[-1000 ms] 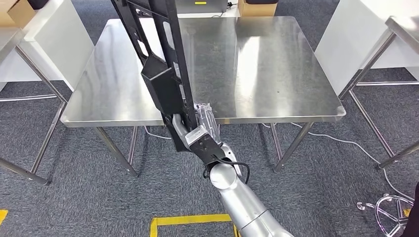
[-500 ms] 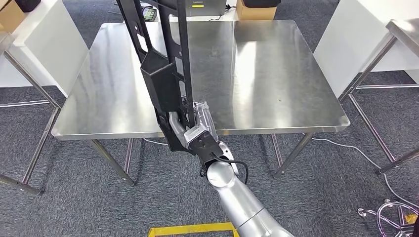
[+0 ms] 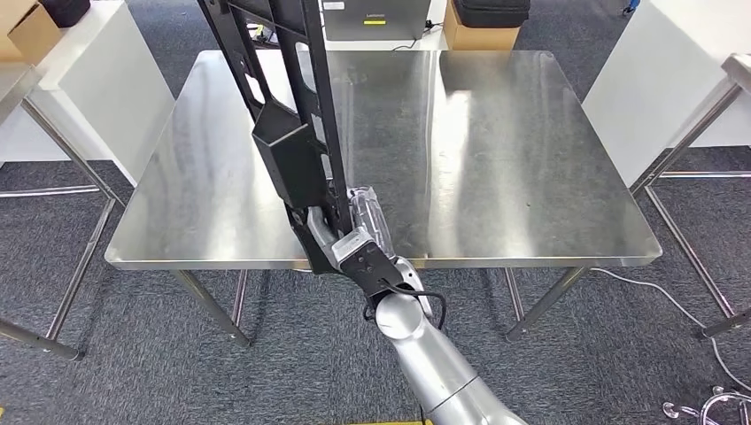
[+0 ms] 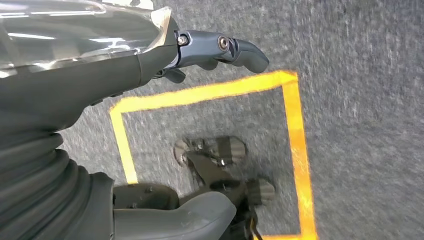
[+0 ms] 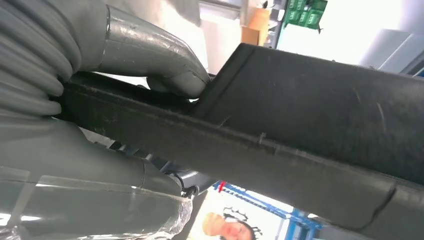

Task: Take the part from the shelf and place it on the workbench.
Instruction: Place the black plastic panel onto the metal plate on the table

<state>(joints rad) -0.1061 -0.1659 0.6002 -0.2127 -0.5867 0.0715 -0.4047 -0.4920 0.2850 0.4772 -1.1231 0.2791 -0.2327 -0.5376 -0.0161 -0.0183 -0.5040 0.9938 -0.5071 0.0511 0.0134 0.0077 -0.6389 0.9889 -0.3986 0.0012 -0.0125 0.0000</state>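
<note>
A long black plastic part point(image 3: 288, 133) stands nearly upright in the head view, its top leaving the picture. My right hand point(image 3: 350, 235) grips its lower end, just at the near edge of the steel workbench point(image 3: 496, 159). Up close in the right wrist view, the thumb point(image 5: 150, 55) wraps over the black part point(image 5: 310, 115). My left hand point(image 4: 210, 50) hangs over the carpet in the left wrist view, fingers loosely extended and holding nothing.
White tables stand to the left point(image 3: 97, 80) and right point(image 3: 673, 71) of the workbench. Cardboard boxes point(image 3: 483, 22) lie beyond its far edge. A cable point(image 3: 655, 297) runs across the grey carpet at the right. Yellow floor tape point(image 4: 295, 145) marks a square under my left hand.
The camera has moved closer: the workbench sits lower and larger in the picture, and the yellow floor tape has slipped almost out of the head view. My right hand still holds the part the same way.
</note>
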